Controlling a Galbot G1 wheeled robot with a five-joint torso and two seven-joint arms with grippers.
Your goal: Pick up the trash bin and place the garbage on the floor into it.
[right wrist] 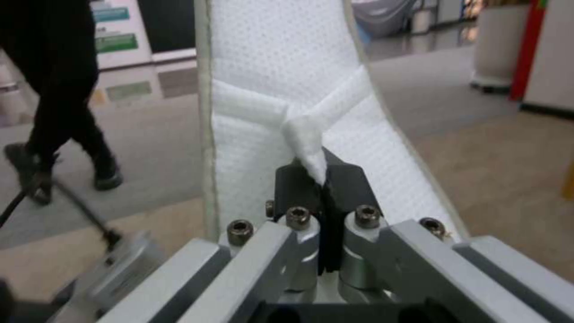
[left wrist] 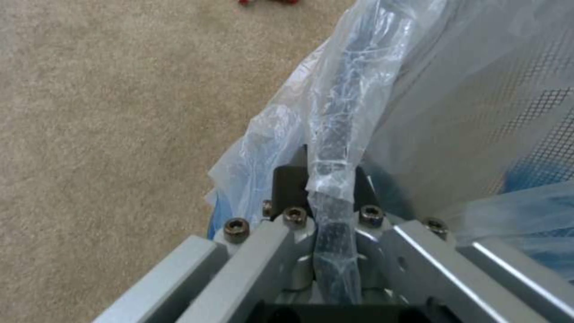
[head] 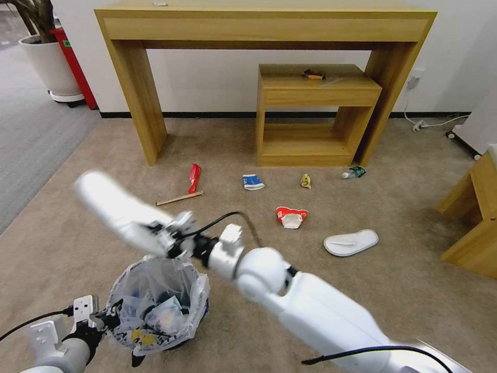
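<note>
A beige carpet [head: 393,290] covers the floor before a large wooden worktop [head: 264,20] set against the white wall, with a smaller wooden stand [head: 318,90] tucked beneath it. The right arm [head: 321,311] reaches across the lower middle of the head view toward the left; its right claw [right wrist: 323,179] is pinched together on the strap of a white slipper [right wrist: 281,67], which sticks out past the claw above and just behind the bin. The trash bin [head: 155,305], black and lined with a crinkled clear bag, sits low on the left side of the head view with litter already inside. The left claw [left wrist: 326,179] is clamped on the bin's bag-covered rim, one finger on each side of the edge. A second white slipper [head: 351,242] lies flat on the carpet to the right, well apart from the bin. The remaining garbage is scattered on the carpet in front of the worktop: a red-white cup [head: 291,216] crushed near the centre, a red wrapper [head: 194,177] touching a wooden stick [head: 179,198] on the left, a blue-white carton [head: 253,182] near the stand's foot, a green bottle [head: 354,172] on its side by the worktop's right leg, and a small yellow wrapper [head: 305,181] between carton and bottle.
</note>
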